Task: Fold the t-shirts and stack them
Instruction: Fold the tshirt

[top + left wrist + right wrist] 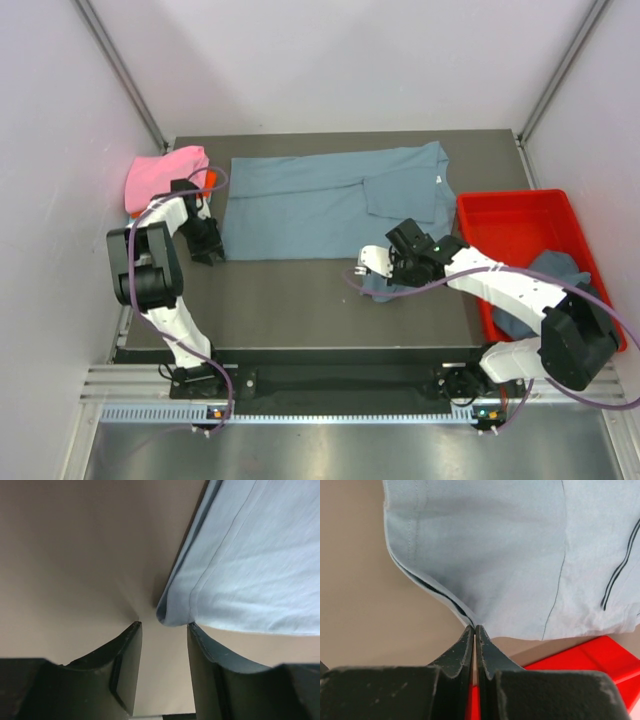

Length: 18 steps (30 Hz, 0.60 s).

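Observation:
A slate blue-grey t-shirt (320, 200) lies spread flat across the table's far half. My left gripper (207, 246) is at its near left corner. In the left wrist view the gripper (164, 625) is open, and the folded hem corner (172, 611) sits just beyond the fingertips, touching the right one. My right gripper (383, 268) is over a small bunch of blue-grey cloth (385, 290) near the table's middle. In the right wrist view that gripper (475, 628) is shut, pinching the hemmed edge of a blue-grey t-shirt (510, 555).
A pink t-shirt (160, 178) lies on something orange at the table's far left corner. A shallow red tray (520, 215) stands at the right, with another blue-grey t-shirt (555, 270) lying in its near part. White walls close in on both sides.

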Tool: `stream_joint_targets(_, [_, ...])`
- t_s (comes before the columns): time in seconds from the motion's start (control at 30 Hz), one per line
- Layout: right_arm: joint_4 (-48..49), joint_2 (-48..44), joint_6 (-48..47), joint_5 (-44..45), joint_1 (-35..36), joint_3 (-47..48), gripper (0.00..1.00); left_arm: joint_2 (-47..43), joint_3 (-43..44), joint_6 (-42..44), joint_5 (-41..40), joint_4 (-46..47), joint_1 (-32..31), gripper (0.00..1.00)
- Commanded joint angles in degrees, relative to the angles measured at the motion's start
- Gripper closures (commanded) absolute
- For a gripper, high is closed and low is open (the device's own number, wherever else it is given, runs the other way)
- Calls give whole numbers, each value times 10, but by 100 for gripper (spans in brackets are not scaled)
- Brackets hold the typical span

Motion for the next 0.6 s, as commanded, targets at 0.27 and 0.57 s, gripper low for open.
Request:
stream_joint_targets(0.27, [10,-3,9,4,-22,22,100,31,47,-3,19,-3,2,70])
stream_joint_targets(0.57, [22,-1,12,2,-25,15,100,-16,14,10,27,-6,2,100])
